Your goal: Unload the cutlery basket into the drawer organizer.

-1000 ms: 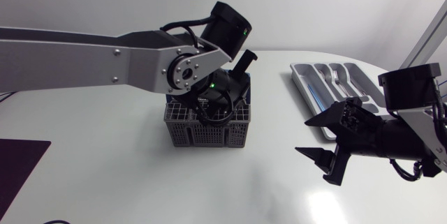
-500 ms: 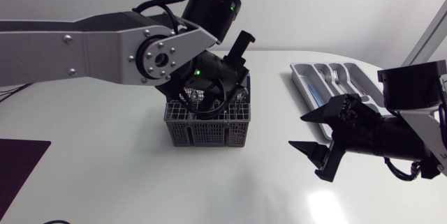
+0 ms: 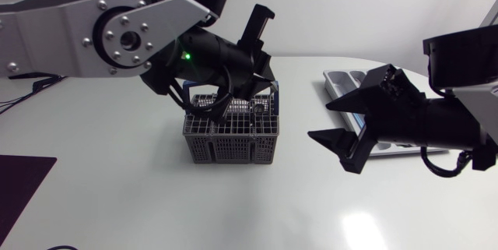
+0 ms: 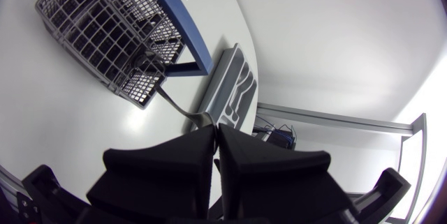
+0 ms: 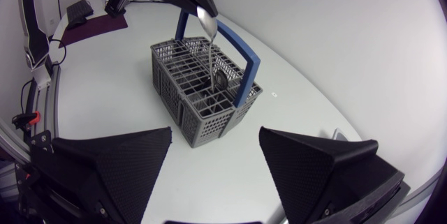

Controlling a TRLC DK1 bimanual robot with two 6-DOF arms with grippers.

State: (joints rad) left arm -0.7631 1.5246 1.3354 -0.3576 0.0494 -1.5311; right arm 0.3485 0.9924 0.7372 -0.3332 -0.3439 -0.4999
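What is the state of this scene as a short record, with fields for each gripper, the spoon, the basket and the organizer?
left gripper: shut on the spoon, above the basket
right gripper: open, holds nothing, between the basket and the organizer
spoon: hangs bowl up from the left gripper, lower end down in the basket
basket: grey grid, blue handle, upright on the table
organizer: grey tray on the table, mostly hidden by the right arm
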